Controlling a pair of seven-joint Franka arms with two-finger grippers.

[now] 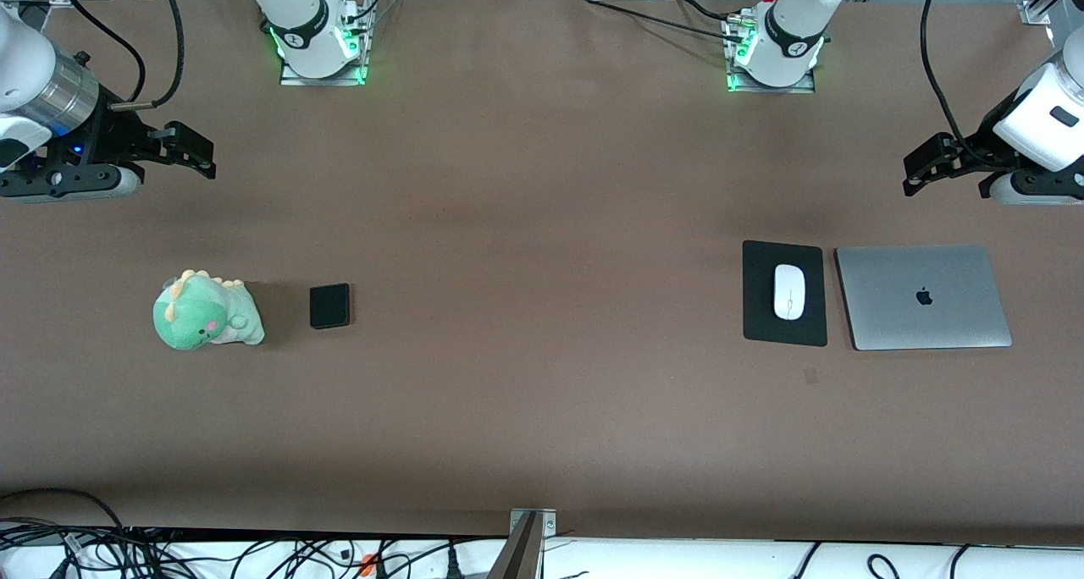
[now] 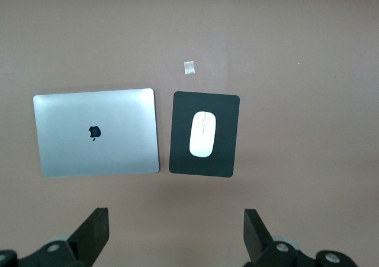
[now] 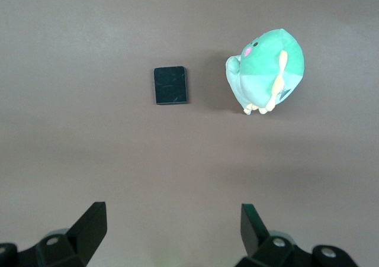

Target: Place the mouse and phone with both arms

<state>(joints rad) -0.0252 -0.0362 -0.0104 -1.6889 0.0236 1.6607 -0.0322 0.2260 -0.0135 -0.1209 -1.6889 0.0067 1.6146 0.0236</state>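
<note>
The white mouse (image 1: pixel 788 291) lies on a black mouse pad (image 1: pixel 784 257) toward the left arm's end of the table. It also shows in the left wrist view (image 2: pixel 203 134) on the pad (image 2: pixel 228 138). The black phone (image 1: pixel 329 306) lies flat on the table toward the right arm's end, and shows in the right wrist view (image 3: pixel 170 84). My left gripper (image 1: pixel 919 168) (image 2: pixel 176 231) is open and empty, up over bare table. My right gripper (image 1: pixel 196 151) (image 3: pixel 172 228) is open and empty, up over bare table.
A closed silver laptop (image 1: pixel 923 296) (image 2: pixel 98 132) lies beside the mouse pad, toward the table's end. A green plush dinosaur (image 1: pixel 206 311) (image 3: pixel 266 71) sits beside the phone. A small tape mark (image 1: pixel 811 377) is nearer the front camera than the pad.
</note>
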